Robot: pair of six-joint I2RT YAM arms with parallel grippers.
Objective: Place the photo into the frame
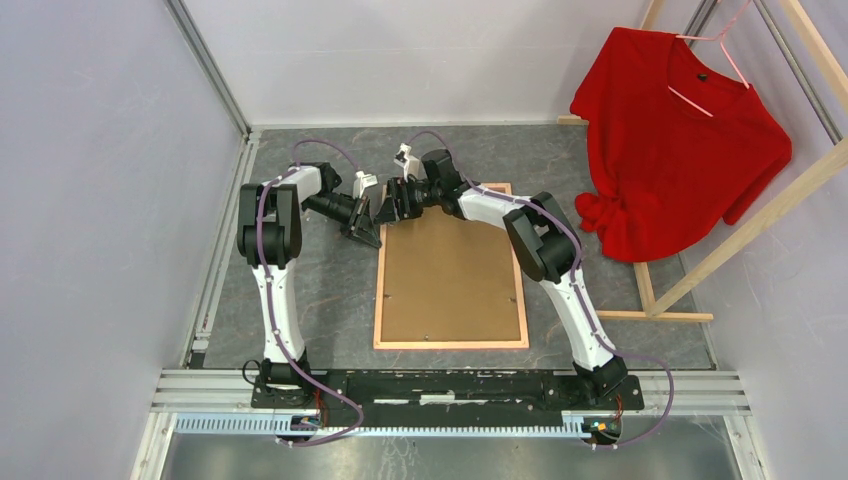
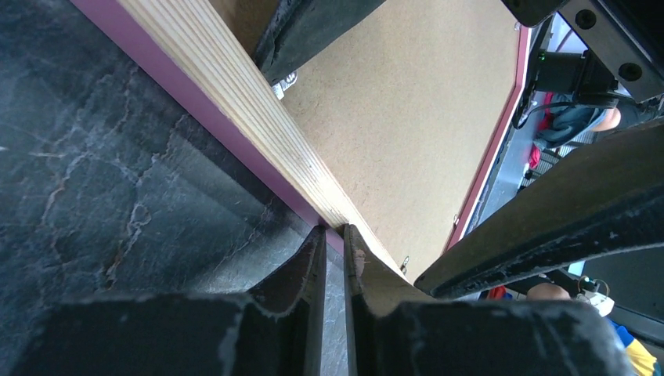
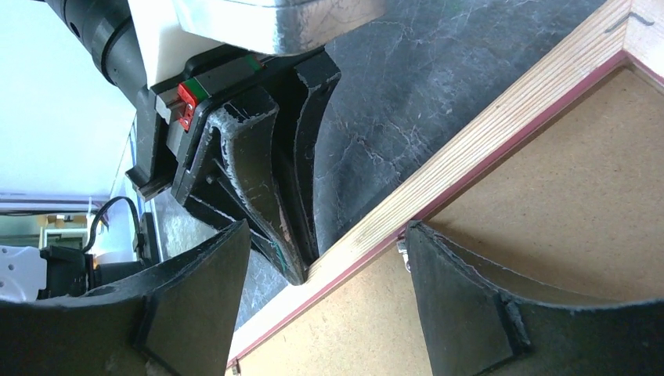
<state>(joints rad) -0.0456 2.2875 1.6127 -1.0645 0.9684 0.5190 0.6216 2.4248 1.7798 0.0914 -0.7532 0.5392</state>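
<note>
Left arm: bent inward, black left gripper (image 2: pixel 335 235) pinched together, tips at rim of pink-edged, brown-backed rectangular frame (image 1: pixel 450 265).
Right arm: right gripper (image 3: pixel 327 235) spread astride rim.
Visible: frame's far-left corner.

A robotics lab test cell, plain pale lilac wall panels (image 1: pixel 100 200) framed by silver aluminium profiles (image 1: pixel 213 75), dark grey marbled tabletop (image 1: pixel 320 290), two white-and-black robot arms (image 1: pixel 275 300) bolted to a black base rail (image 1: pixel 480 382), light wooden clothes rack (image 1: pixel 750 232) with a red T-shirt (image 1: pixel 680 140) on a pink hanger (image 1: pixel 737 68).

The pink-edged frame (image 1: pixel 450 270) lies face down, its brown hardboard back upward.
</note>
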